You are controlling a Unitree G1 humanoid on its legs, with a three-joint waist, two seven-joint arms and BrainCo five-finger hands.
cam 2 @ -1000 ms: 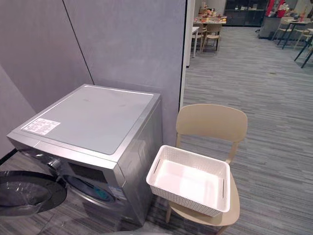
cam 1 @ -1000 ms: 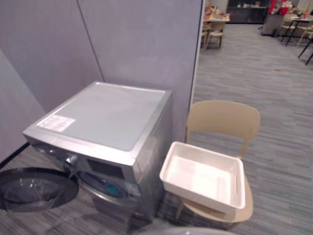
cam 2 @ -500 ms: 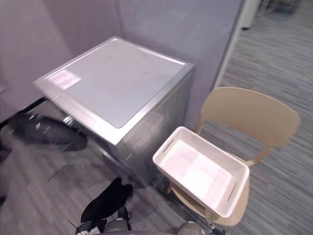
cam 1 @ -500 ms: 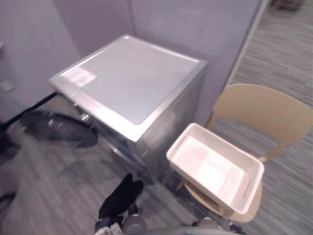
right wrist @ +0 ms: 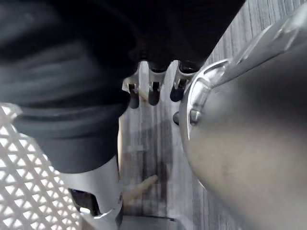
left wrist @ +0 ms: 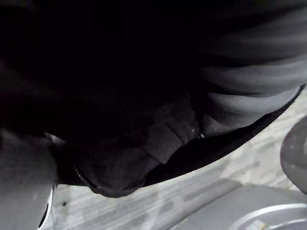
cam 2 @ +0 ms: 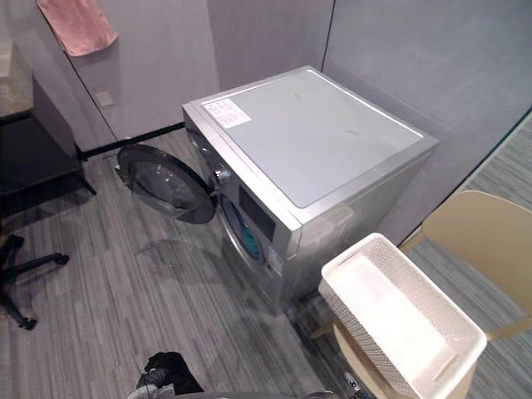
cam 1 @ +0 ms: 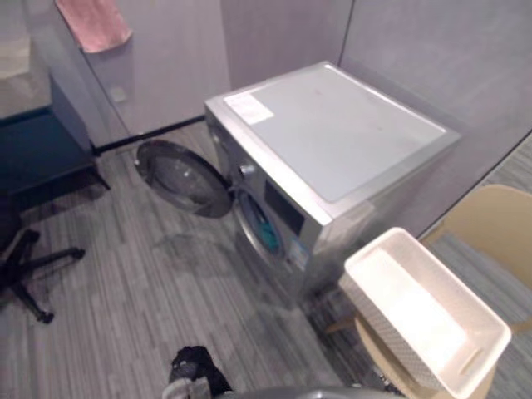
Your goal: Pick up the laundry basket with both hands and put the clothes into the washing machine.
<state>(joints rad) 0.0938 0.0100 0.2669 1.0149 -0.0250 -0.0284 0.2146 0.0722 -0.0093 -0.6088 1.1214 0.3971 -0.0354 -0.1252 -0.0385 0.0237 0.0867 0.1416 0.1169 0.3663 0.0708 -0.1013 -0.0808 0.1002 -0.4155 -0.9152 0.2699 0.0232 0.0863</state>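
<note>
Our right hand (right wrist: 151, 93) hangs with its dark-tipped fingers slack, holding nothing; our left hand (left wrist: 124, 153) is closed on a black cloth. The white, rectangular lattice-walled laundry basket (cam 2: 353, 324) sits on a smooth beige chair (cam 2: 482, 233), just beside the boxy silver washing machine (cam 2: 307, 141), whose round glass door (cam 2: 162, 183) stands open.

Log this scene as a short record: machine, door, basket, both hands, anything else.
washing machine: silver front-loader
door: swung open
laundry basket: white, empty, sitting on the tan chair beside the machine
right robot hand: fingers relaxed, holding nothing, close to the basket's lattice wall
left robot hand: fingers closed, holding a black cloth
pink towel: hanging up, beyond the open door
</note>
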